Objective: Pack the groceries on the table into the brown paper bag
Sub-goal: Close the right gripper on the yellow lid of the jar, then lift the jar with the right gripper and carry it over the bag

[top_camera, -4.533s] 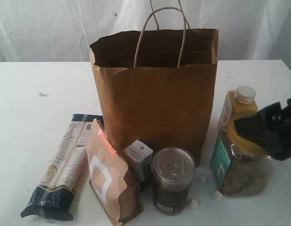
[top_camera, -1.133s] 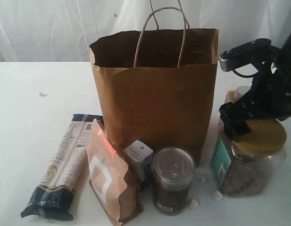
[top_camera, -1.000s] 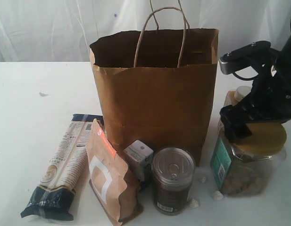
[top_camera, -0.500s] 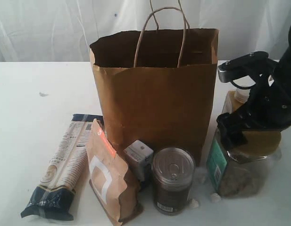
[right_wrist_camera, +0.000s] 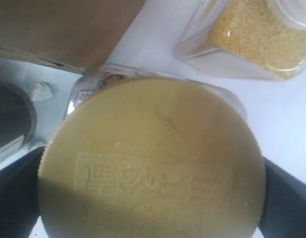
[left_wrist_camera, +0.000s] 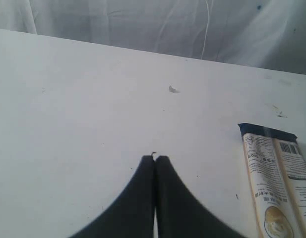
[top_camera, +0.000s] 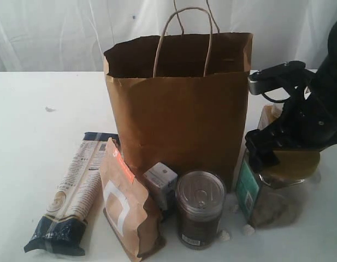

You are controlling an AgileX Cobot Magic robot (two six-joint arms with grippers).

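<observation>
The tall brown paper bag (top_camera: pixel 179 109) stands open on the white table (top_camera: pixel 37 136). In front of it are the long pasta packet (top_camera: pixel 72 196), the brown-orange pouch (top_camera: pixel 127 207), the small white-blue carton (top_camera: pixel 161 183) and the pull-tab can (top_camera: pixel 200 210). My right gripper (top_camera: pixel 288 147) is shut on the yellow lid of the clear jar (top_camera: pixel 266 202), which tilts beside the bag's right side. In the right wrist view the lid (right_wrist_camera: pixel 152 163) fills the space between the dark fingers (right_wrist_camera: pixel 14 198). The juice bottle (right_wrist_camera: pixel 252 34) lies behind it. My left gripper (left_wrist_camera: pixel 154 158) is shut and empty, over bare table near the pasta packet (left_wrist_camera: pixel 276 183).
Small white crumbs (top_camera: pixel 225 236) lie on the table between the can and the jar. A white curtain hangs behind the table. A small mark (left_wrist_camera: pixel 172 89) sits on the tabletop left of the bag. The bag's twisted handles (top_camera: pixel 182 38) stand up above its mouth.
The right gripper came down over the jar lid, and the jar has since shifted left toward the bag and tilted. The left gripper and the other groceries have not moved.
</observation>
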